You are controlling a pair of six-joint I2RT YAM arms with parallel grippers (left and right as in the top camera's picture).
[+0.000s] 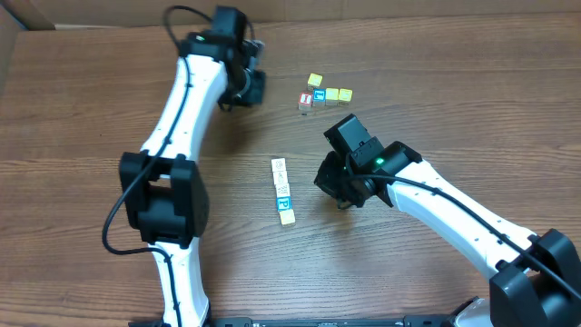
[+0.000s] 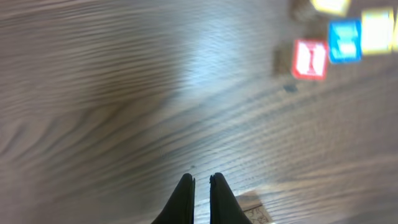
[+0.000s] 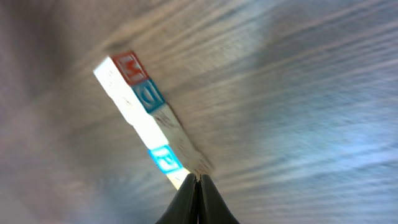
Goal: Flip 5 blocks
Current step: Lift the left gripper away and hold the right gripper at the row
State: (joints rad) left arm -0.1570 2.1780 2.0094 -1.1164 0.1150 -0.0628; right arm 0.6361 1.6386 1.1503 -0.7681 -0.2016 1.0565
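The five blocks (image 1: pixel 283 191) lie in a touching row running 12 to 6 at the middle of the surface (image 1: pixel 436 91). The right gripper (image 3: pixel 199 182), closed and empty, sits at their 3 o'clock. The left gripper (image 2: pixel 201 182), closed on nothing, hovers at 9 o'clock of five other cubes (image 1: pixel 325 94).

The tabletop (image 1: pixel 436 54) is brown with wavy wood lines. The blocks (image 1: pixel 282 189) in the row are pale, with red and blue letters. A red-bordered cube (image 2: pixel 310 59) and a blue-bordered cube (image 2: pixel 344 41) are pale inside.
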